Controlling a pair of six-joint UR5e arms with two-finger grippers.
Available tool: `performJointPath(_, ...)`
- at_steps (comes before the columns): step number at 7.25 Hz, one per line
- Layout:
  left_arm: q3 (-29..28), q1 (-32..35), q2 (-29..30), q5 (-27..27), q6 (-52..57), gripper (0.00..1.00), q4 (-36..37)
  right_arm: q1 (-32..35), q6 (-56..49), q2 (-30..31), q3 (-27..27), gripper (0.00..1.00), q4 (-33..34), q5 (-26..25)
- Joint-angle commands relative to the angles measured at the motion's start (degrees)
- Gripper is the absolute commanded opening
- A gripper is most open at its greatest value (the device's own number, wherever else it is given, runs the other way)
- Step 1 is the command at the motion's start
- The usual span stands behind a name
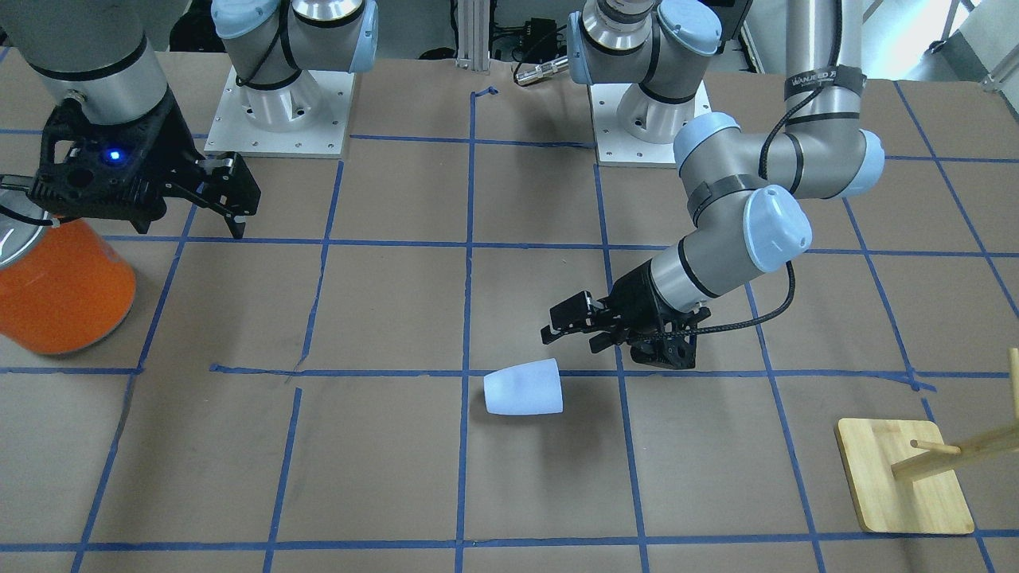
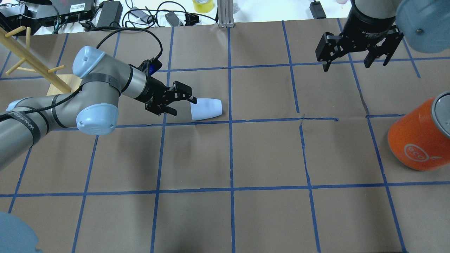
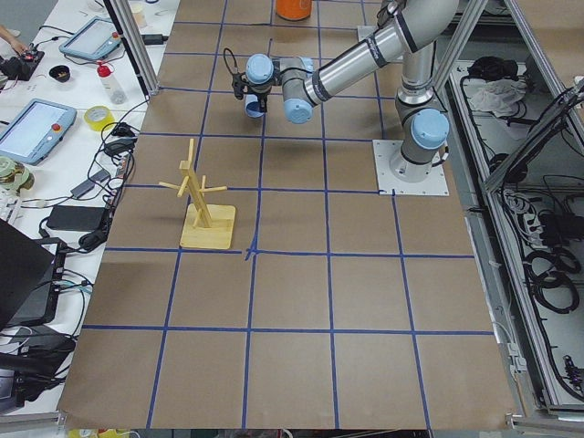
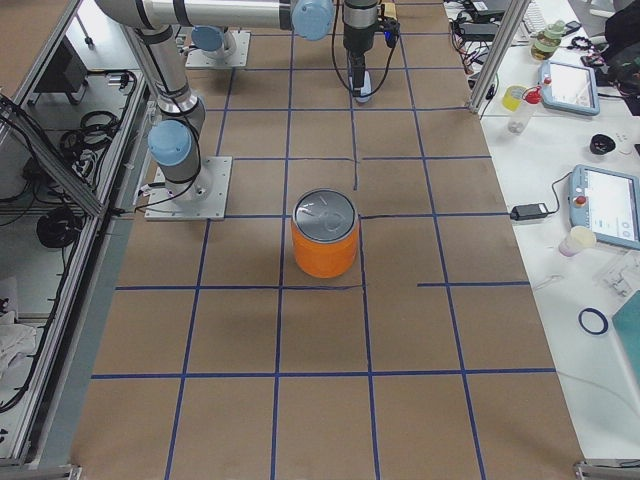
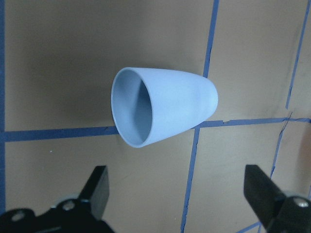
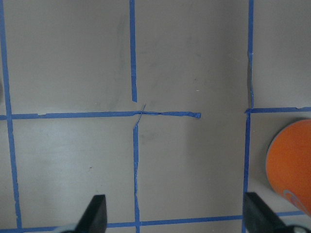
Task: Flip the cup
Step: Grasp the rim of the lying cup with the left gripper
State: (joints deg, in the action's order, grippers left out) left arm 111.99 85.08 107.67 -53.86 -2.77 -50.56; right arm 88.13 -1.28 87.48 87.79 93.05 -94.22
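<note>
The pale blue-white cup point(image 2: 206, 109) lies on its side on the brown paper table, across a blue tape line. Its wide open rim faces my left gripper and its base points away. It also shows in the front view point(image 1: 523, 387) and in the left wrist view point(image 5: 163, 112), where I look into its mouth. My left gripper point(image 2: 182, 105) is open and empty, held low just short of the rim, its fingers point(image 5: 97, 189) spread wider than the cup. My right gripper point(image 2: 346, 63) is open and empty, far off above the table near the orange can.
A large orange can point(image 2: 418, 140) with a silver top stands at the table's right side, below my right gripper point(image 1: 215, 199). A wooden peg rack point(image 2: 63, 84) stands behind my left arm. Cables and gear lie beyond the table's far edge.
</note>
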Motion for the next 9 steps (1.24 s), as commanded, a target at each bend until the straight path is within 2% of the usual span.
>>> performJointPath(1, 0.7, 0.0, 2.4, 3.5, 0.0, 1.00, 2.8, -0.3, 0.5, 0.4, -0.3, 1.00, 0.4, 0.6)
performJointPath(5, 0.3, 0.1, 5.4, 3.9, -0.4, 1.00, 8.1, -0.5, 3.8, 0.5, -0.4, 1.00, -0.2, 0.6)
performJointPath(6, -0.2, 0.1, 6.3, 5.7, -0.6, 1.00, 9.0, -0.5, 3.8, 0.6, -0.5, 1.00, -0.3, 0.6)
performJointPath(9, -1.8, 0.2, 8.4, 7.4, -0.7, 0.98, 9.4, -0.4, 3.8, 0.6, -0.7, 1.00, -0.8, 1.7)
